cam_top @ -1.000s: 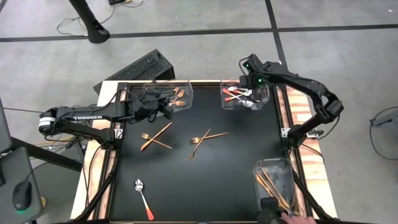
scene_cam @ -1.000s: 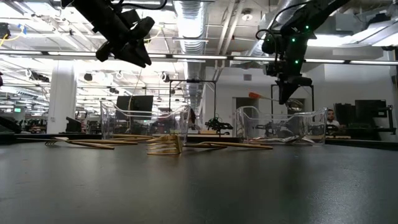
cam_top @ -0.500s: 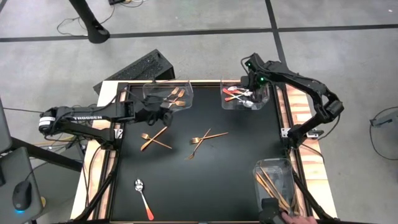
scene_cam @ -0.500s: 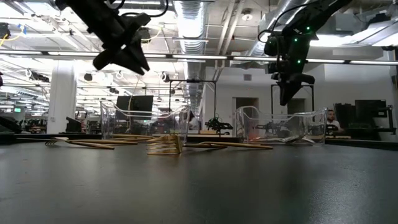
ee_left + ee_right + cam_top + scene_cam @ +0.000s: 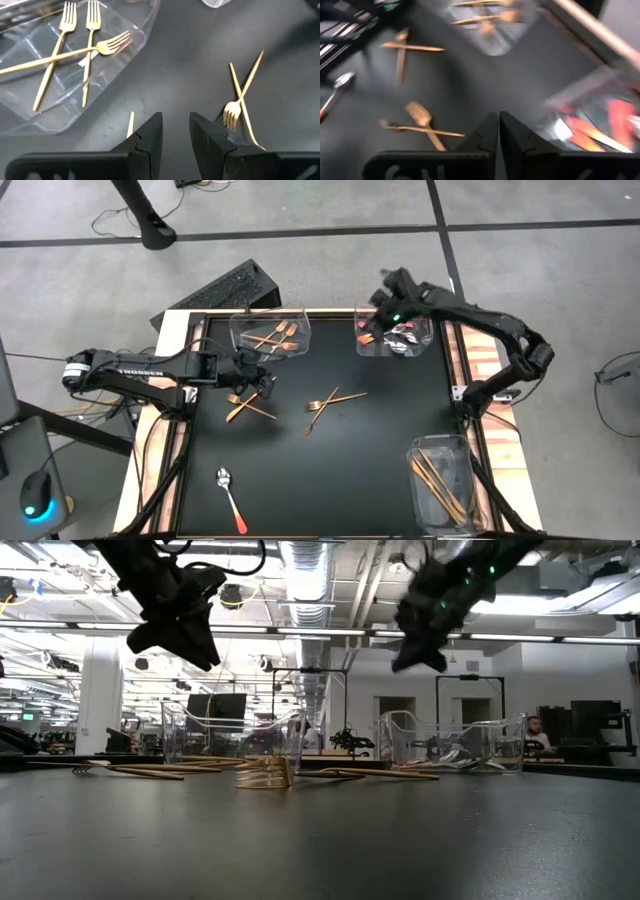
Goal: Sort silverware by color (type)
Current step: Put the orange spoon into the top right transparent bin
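Three clear bins sit on the black mat [image 5: 330,470]: forks [image 5: 278,337], spoons [image 5: 405,340], gold knives [image 5: 440,480]. Loose crossed forks [image 5: 325,406] lie mid-mat, a spoon [image 5: 230,495] near the front. Left gripper [image 5: 262,380], slightly parted and empty, hovers over another crossed pair [image 5: 240,408]; right gripper [image 5: 372,315], closed and empty, hangs beside the spoon bin.

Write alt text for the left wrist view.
The open left gripper hangs over the dark table beside a crossed fork and gold stick. Three gold forks lie in a clear bin farther off.
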